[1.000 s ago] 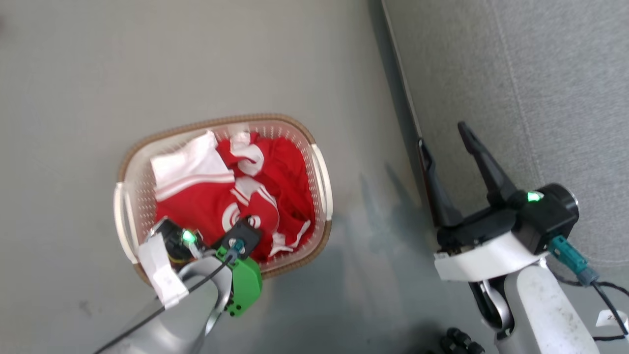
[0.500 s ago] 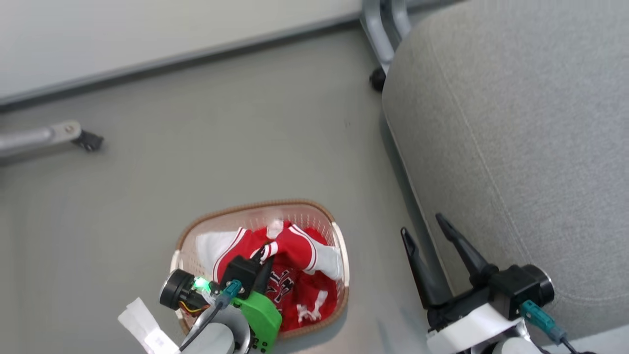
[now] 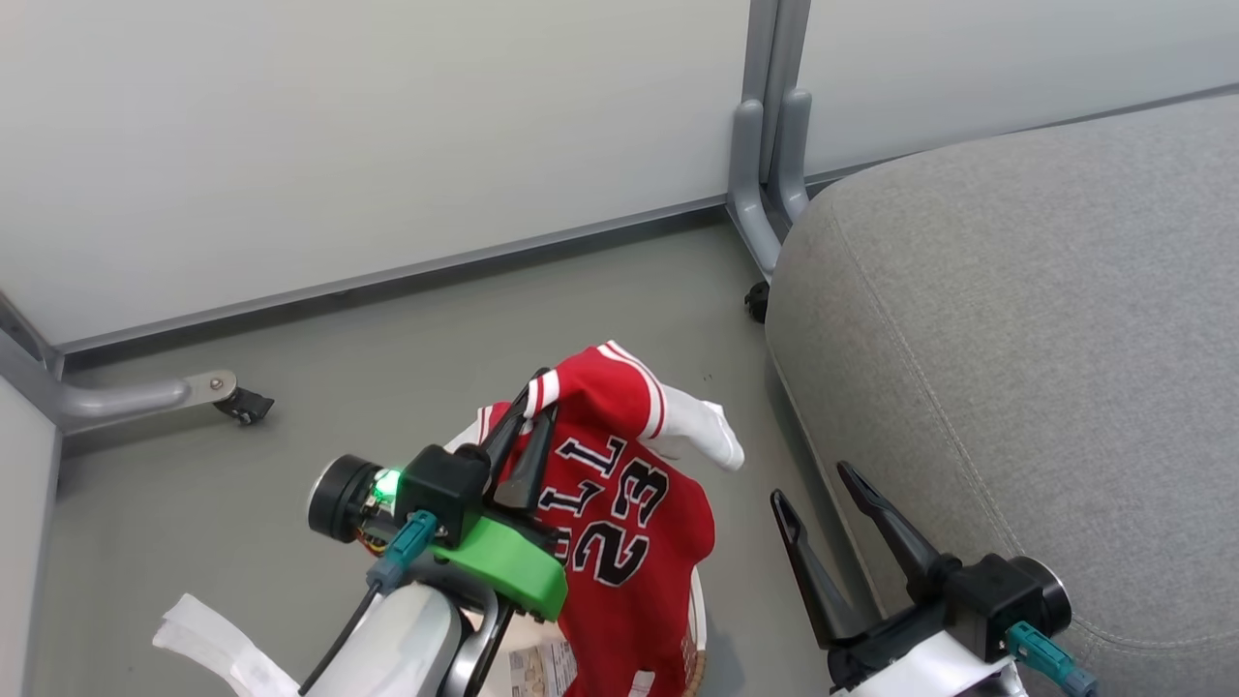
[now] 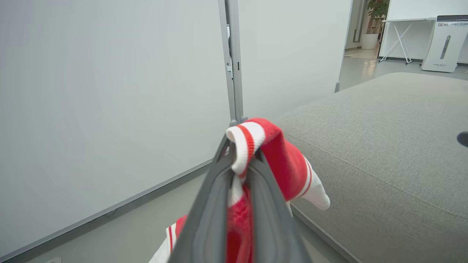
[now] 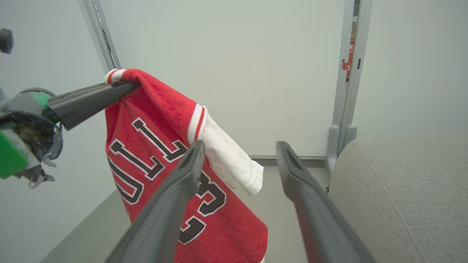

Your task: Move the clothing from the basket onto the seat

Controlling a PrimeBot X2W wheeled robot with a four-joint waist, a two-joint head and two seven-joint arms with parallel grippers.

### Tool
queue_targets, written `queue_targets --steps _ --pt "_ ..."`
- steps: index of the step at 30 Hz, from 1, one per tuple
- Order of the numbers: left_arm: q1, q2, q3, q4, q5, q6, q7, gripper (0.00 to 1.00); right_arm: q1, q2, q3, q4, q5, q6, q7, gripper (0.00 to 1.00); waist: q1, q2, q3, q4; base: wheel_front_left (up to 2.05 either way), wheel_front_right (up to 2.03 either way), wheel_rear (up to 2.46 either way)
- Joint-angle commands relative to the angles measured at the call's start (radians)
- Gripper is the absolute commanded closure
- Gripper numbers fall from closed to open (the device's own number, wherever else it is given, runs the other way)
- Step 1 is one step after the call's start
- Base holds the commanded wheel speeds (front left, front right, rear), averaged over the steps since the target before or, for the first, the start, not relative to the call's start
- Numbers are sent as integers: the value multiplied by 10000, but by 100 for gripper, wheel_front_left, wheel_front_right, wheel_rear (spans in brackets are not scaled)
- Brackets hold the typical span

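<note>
Lifted out since a second ago, the clothing (image 3: 619, 523) now hangs over the basket (image 3: 699, 634), its striped trim pinched in our left hand (image 3: 545, 392). Our right hand (image 3: 809, 482) waits spread and empty beside the seat (image 3: 1016, 339). We judge the carry is under way; next we must swing rightward over the seat's edge before letting go.

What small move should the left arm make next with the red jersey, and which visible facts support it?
Probably carry the left gripper toward the robot's right, over the seat. It is shut on the clothing at its striped trim, the clothing hangs above the basket, and the seat's edge lies just right of it.
</note>
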Motion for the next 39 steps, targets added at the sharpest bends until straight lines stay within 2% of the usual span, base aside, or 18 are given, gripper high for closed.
queue_targets --steps 1,8,20,29,39 --pt "100 15 44 -205 105 -66 -6 100 165 -39 37 38 40 -3 -24 0 1 -1 -109 -8 0 0 0" --pt "-265 -36 -190 -906 316 -291 60 100 82 -36 291 26 -3 -3 -24 0 1 -1 -145 14 0 0 0" --pt "-527 -145 -1178 -2349 467 -783 981 100 -235 -123 356 87 -264 -3 -24 0 1 -1 8 287 0 0 0" --pt "-601 -285 -1756 -3438 447 -1015 1493 100 -401 -540 1016 822 -364 -3 -24 0 1 -1 183 461 0 0 0" --pt "-758 -287 -2061 -3733 273 -1212 1711 100 -804 -855 1800 1028 -318 -3 -24 0 1 -1 315 610 0 0 0"
